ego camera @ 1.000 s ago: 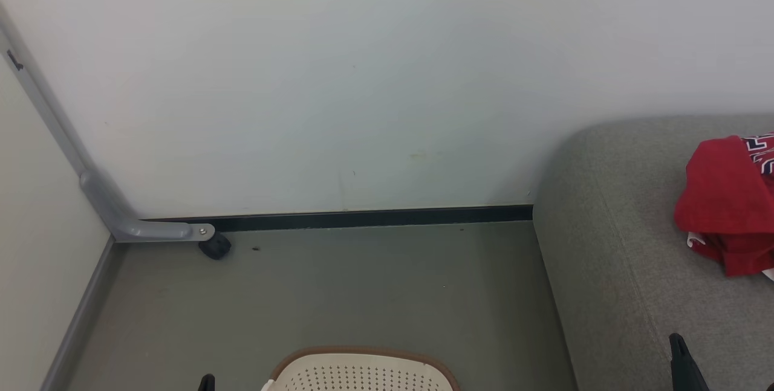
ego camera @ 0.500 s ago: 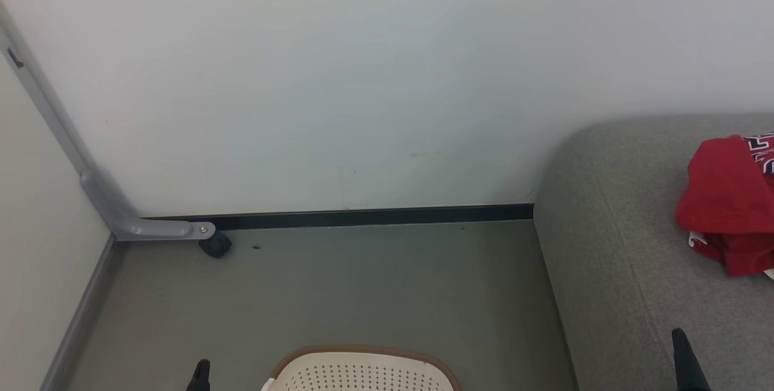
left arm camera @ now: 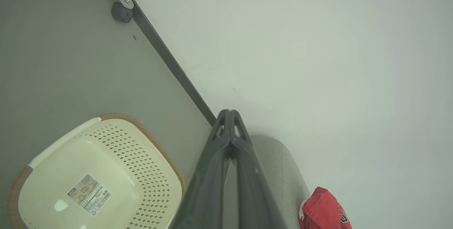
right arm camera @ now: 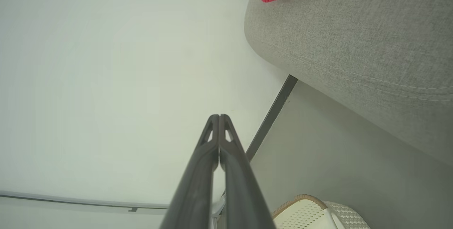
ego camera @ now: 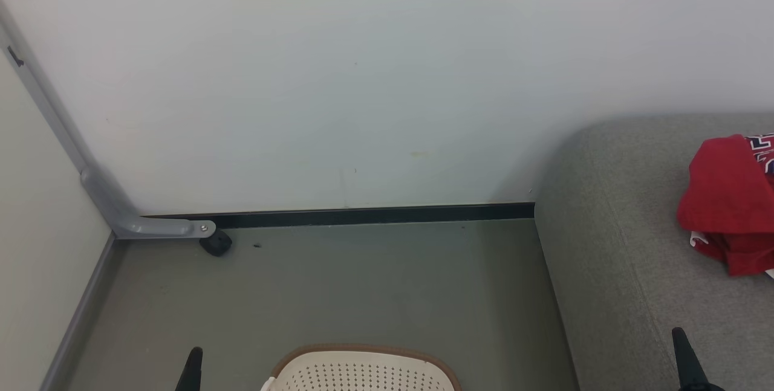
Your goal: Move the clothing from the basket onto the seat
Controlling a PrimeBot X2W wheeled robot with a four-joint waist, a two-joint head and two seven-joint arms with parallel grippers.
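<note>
Holding my left end effector [left arm camera: 230, 112], right end effector [right arm camera: 218, 116] clenched, empty. Bright red soft fabric clothing [ego camera: 722, 197] lying on grey upholstered seat [ego camera: 604, 246]; cream perforated plastic basket [left arm camera: 141, 130] sitting empty. Judging cloth light, floppy; pinching raised fold best.

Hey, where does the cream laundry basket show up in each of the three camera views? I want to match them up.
Head view: the basket sits at the bottom edge, centre, cut off by the frame.
Left wrist view: the basket is at the lower left, with its inside showing.
Right wrist view: the basket is at the bottom edge, right of centre.
Shared landmark: the dark baseboard, a strip beyond the basket in all three.
</note>
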